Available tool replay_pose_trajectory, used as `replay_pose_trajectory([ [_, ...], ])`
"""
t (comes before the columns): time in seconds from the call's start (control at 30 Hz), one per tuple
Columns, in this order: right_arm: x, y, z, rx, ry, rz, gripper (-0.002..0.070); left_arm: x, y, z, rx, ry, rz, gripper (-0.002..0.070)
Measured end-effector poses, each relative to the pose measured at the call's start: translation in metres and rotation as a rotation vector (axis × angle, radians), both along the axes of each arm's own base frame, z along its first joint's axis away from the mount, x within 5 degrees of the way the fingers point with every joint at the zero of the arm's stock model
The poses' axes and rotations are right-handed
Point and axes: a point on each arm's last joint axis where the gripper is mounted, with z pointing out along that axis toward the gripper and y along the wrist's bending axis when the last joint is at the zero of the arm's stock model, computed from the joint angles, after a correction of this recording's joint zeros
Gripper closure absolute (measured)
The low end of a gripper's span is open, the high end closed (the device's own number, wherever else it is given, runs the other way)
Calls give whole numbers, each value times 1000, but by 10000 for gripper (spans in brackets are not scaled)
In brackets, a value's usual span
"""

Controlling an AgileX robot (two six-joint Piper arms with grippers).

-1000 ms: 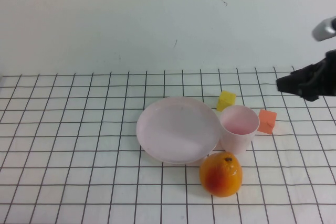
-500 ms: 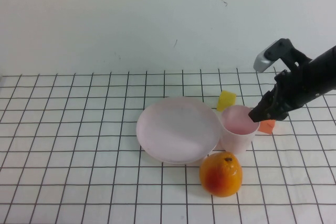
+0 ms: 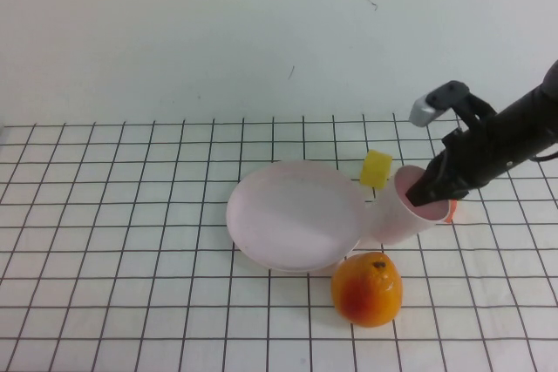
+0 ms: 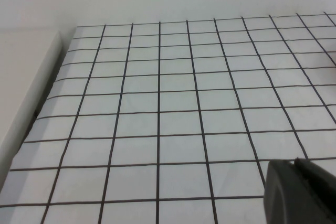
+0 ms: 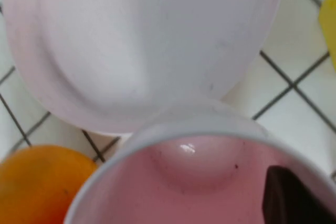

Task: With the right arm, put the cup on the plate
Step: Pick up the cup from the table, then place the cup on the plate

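Observation:
The pale pink cup (image 3: pixel 394 217) leans tilted beside the right edge of the pale pink plate (image 3: pixel 295 213), its mouth turned up and to the right. My right gripper (image 3: pixel 429 191) is at the cup's rim and shut on its wall. In the right wrist view one dark finger (image 5: pixel 290 199) is inside the cup (image 5: pixel 199 182), and the plate (image 5: pixel 142 40) lies just past it. My left gripper (image 4: pixel 303 192) hangs over bare grid cloth, jaws together, holding nothing, out of the high view.
An orange fruit (image 3: pixel 367 289) sits in front of the cup, close to it. A yellow block (image 3: pixel 377 168) lies just behind the cup. An orange-red block (image 3: pixel 452 210) is mostly hidden behind the gripper. A white wall stands at the back.
My right arm came in from the right edge and down onto the cup's rim. The cup, upright before, now leans with its mouth toward the gripper.

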Motion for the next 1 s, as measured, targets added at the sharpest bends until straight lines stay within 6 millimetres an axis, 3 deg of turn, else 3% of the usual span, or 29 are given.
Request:
replay_pose_trajectory([
  [0.2,23,19,57,131,-104,31,651,0,0,0,0,0,0,678],
  [0.37,26,64,89,67,-270,156,651,0,0,0,0,0,0,678],
  [0.5,22,107,79,-43,-325,248,652,0,0,0,0,0,0,678],
  [0.63,19,133,48,-162,-303,327,651,0,0,0,0,0,0,678],
  [0.83,17,139,22,-305,-256,306,609,0,0,0,0,0,0,678],
  [1.0,19,142,26,-269,-247,270,429,0,0,0,0,0,0,678],
])
